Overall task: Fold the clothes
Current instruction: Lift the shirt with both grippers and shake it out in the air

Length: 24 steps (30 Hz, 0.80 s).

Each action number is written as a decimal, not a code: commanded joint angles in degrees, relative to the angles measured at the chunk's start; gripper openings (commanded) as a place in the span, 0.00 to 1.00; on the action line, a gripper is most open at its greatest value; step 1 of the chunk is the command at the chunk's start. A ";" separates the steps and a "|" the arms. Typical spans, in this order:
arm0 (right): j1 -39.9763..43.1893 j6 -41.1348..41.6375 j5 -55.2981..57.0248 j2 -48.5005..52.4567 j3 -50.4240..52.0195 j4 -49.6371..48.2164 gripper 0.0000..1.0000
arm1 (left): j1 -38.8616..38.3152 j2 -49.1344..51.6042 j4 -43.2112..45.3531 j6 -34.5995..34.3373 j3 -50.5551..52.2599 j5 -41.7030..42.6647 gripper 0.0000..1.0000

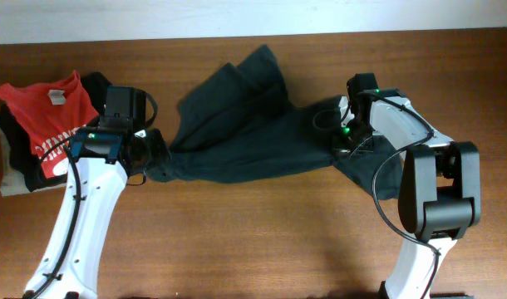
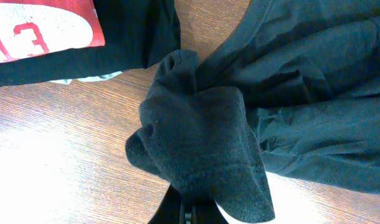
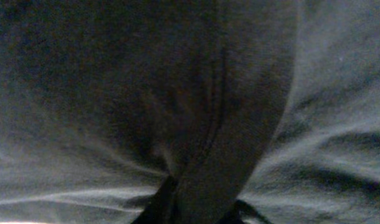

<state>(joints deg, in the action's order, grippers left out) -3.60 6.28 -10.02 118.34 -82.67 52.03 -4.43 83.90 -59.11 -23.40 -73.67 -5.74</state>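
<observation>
**Wood table, one dark shirt, one stack at the left**

A brown wood-grain table (image 1: 237, 241) carries everything. Across its middle lies the dark T-shirt (image 1: 237, 124), drawn out from left to right, gathered narrow at the left end and fanning wider toward the far edge. At the table's left end sits a stack of garments: a red T-shirt (image 1: 50, 116) with white print on top, a black garment (image 1: 21, 154) under it, a beige one (image 1: 6, 178) lowest. The dark shirt's left end lies just beside this stack
</observation>
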 commanded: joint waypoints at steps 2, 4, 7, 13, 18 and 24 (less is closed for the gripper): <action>-0.50 0.17 5.42 -4.83 -6.91 5.86 0.05 | 0.09 0.02 0.61 2.47 -0.35 0.59 0.00; -0.46 0.15 10.88 -7.52 -14.99 13.44 0.06 | 0.09 -0.02 0.70 6.12 -2.86 0.61 0.00; -0.46 -0.09 12.24 -8.41 -20.63 18.03 0.08 | 0.09 -0.46 0.13 6.36 -7.15 0.61 0.00; -0.48 -0.07 12.22 -8.26 -17.92 19.19 0.08 | 0.09 -0.63 -2.01 6.36 -7.17 0.61 0.00; -0.50 -0.07 12.22 -8.26 -17.92 19.19 0.15 | 0.09 -0.63 -1.99 6.36 -7.17 0.61 0.00; -0.52 -0.07 12.22 -8.26 -17.90 19.32 0.05 | 0.09 -0.63 -2.05 6.36 -7.17 0.61 0.00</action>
<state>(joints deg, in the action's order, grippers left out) -3.79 5.80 1.08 110.48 -101.01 71.16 -4.43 83.90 -61.04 -17.93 -79.85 -5.32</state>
